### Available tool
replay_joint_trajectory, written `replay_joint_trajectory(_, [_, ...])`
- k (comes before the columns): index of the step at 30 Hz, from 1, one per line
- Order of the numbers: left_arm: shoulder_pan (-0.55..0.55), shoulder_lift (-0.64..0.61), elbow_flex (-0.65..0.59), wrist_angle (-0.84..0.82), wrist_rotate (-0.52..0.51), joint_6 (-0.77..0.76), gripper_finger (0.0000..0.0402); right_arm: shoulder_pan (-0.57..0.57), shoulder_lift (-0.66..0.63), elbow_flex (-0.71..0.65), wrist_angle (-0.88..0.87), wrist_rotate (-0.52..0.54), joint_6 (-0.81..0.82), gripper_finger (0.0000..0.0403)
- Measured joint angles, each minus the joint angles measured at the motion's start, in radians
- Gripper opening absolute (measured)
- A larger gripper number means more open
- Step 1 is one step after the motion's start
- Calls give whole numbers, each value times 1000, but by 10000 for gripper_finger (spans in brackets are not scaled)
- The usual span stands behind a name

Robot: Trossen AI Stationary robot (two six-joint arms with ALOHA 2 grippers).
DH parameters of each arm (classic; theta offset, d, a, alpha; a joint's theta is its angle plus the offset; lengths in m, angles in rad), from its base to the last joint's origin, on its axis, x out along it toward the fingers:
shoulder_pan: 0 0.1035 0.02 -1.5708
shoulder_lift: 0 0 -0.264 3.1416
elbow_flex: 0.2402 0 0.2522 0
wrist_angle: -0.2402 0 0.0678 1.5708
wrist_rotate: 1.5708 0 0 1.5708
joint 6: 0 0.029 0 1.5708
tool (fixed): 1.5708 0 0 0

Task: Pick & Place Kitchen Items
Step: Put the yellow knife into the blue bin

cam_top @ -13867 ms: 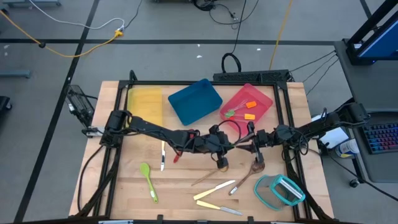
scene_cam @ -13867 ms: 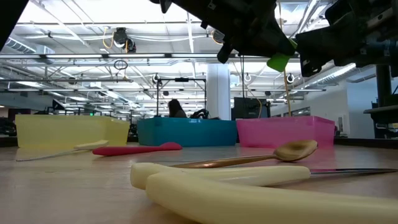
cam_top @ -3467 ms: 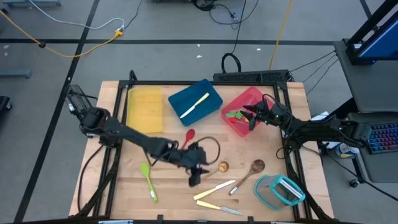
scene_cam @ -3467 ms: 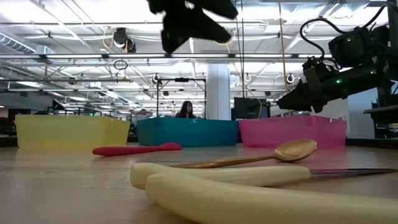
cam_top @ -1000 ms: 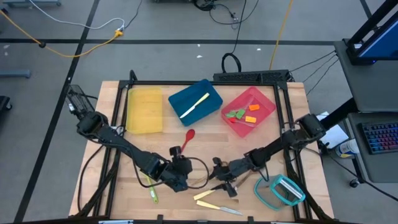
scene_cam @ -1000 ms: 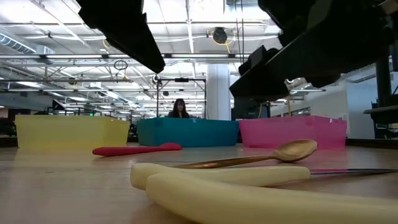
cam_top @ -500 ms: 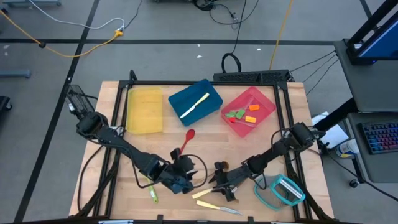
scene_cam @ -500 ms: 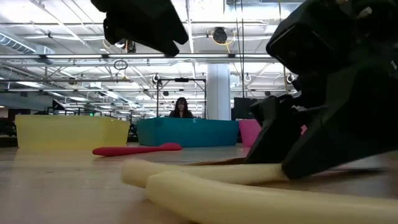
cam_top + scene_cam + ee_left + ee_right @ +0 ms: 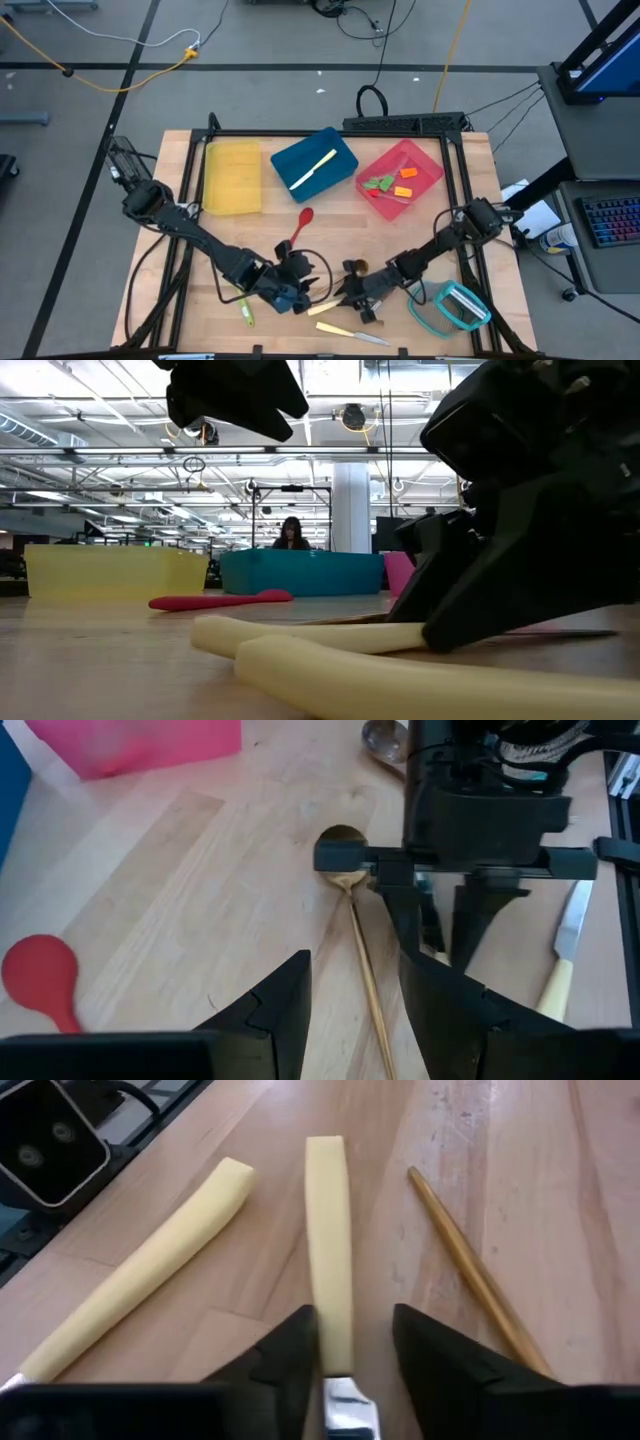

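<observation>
My right gripper is low at the table's near middle, open, its fingers on either side of a cream knife where the handle meets the blade. A second cream knife lies beside it, and a brown spoon's handle lies on its other side. My left gripper hovers open and empty above that brown spoon. A red spoon lies farther back and a green spoon to the left. Another cream knife lies in the blue tray. My right gripper comes at the cream knife from above, slanting, its fingers along the knife's sides. One finger lies against the handle's edge near the blade. I cannot tell whether the other finger touches. The knife lies flat on the table.
A yellow tray and a pink tray holding small coloured pieces stand at the back beside the blue one. A teal-rimmed clear container lies at the near right, close to my right arm. A person shows in the room behind.
My right gripper has come down to the table over the cream knife and gone a little toward the table's left edge. The knife's handle end has slid slightly along the table. My left gripper has moved toward the table's near left, staying high.
</observation>
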Motion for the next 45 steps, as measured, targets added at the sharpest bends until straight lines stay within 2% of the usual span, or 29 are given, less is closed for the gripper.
replay_joint_trajectory(7, [0, 0, 0, -3, 0, -17, 159, -18, -1, 0, -10, 0, 3, 30])
replay_joint_trajectory(15, [-1, 0, 0, -3, 0, -55, 159, -20, -40, -3, -33, 2, -11, 31])
replay_joint_trajectory(19, [-1, 0, 0, -3, -1, -80, 159, -28, -130, -2, -85, 3, -58, 36])
replay_joint_trajectory(25, [-10, 0, 0, -3, -23, -123, 159, -84, -300, -2, -274, 5, -98, 35])
replay_joint_trajectory(31, [-14, 0, 0, -4, -122, -34, 159, -215, -401, -2, -434, 7, -182, 40])
replay_joint_trajectory(38, [20, -10, 0, -23, -130, 30, 159, -404, -404, -2, -407, 3, -290, 41])
replay_joint_trajectory(45, [35, -117, 0, -127, -171, 32, 159, -554, -404, -1, -330, -1, -303, 42])
